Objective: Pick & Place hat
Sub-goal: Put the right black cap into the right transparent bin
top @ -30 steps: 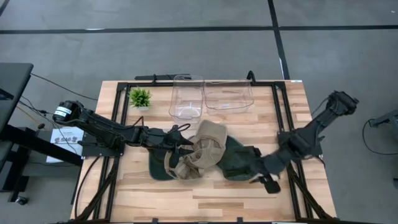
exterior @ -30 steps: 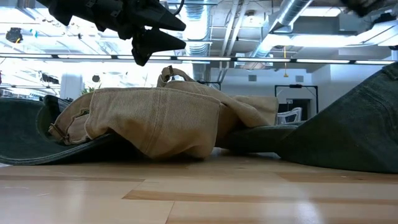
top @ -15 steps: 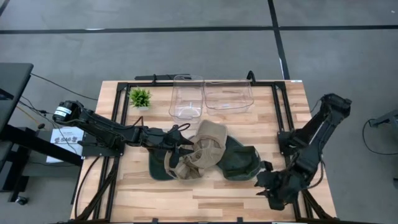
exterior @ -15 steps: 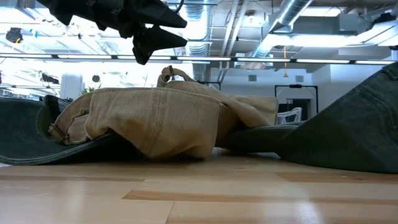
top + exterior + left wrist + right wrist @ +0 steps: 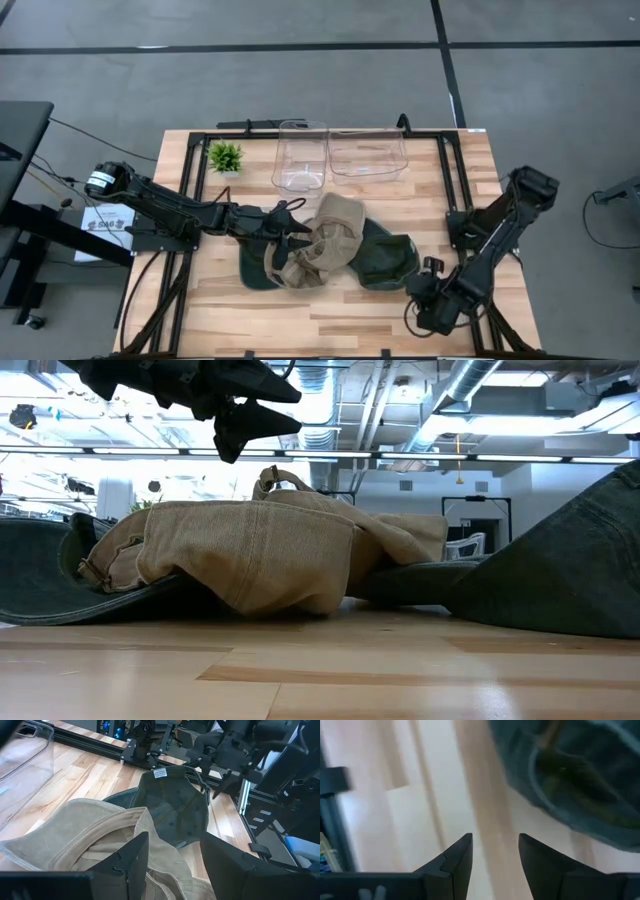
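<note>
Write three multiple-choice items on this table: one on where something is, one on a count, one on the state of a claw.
1. Where is the small green plant?
A. near the table's far left corner
B. inside a bin
C. on the tan hat

2. How many clear plastic bins stand on the table?
A. one
B. two
C. four

3. The right claw is:
A. shut on the dark green hat
B. open, holding nothing
C. shut on the plant

Key: 1 A, it stands left of the bins; 2 B, two side by side; 3 B, bare wood shows between its fingers.
</note>
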